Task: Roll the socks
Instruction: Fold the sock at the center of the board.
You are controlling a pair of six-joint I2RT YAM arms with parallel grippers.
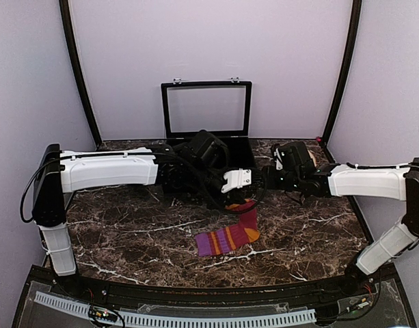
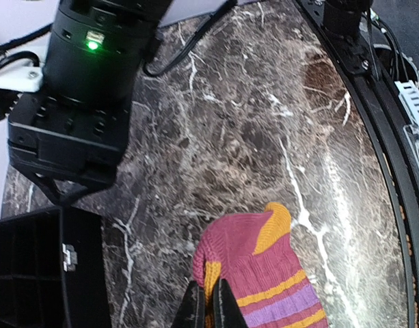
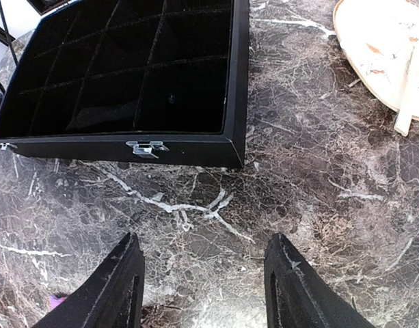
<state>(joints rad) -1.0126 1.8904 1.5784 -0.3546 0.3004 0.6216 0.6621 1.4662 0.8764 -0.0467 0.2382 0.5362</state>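
One maroon-red sock [image 1: 227, 238] with purple bands and orange patches lies on the marble table, just right of centre. One end of it is drawn up toward the left gripper [image 1: 238, 202]. In the left wrist view the left gripper [image 2: 210, 304] is shut on an orange-edged fold of the sock [image 2: 264, 263]. The rest of the fabric spreads to its right. The right gripper [image 1: 265, 183] hovers just right of that spot, above the table. In its own view the right gripper [image 3: 206, 280] is open over bare marble with nothing between its fingers [image 3: 120, 287].
A black divided case [image 3: 127, 75] with a raised clear lid [image 1: 206, 109] stands at the back centre, behind both grippers. A pale round plate-like thing [image 3: 387, 55] lies at the table's back right. The table's dark front rail [image 2: 373, 102] runs close by.
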